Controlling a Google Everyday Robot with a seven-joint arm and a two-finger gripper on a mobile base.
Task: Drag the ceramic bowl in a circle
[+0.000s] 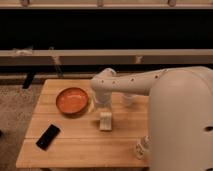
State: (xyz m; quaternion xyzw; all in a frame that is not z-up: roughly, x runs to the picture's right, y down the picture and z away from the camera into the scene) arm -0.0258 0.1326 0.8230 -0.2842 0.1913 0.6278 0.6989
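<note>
The ceramic bowl (72,100) is a shallow round orange bowl with a darker rim, resting on the left part of the wooden table (75,145). My white arm reaches in from the right. Its gripper (101,103) hangs at the end of the arm just right of the bowl's rim, above a small white block (105,121). I cannot make out the gripper's tips, and I cannot tell whether the gripper touches the bowl.
A black phone (48,136) lies near the table's front left corner. A small pale object (140,147) stands near the front right edge, beside my body. A low bench or rail (60,54) runs behind the table against a dark wall.
</note>
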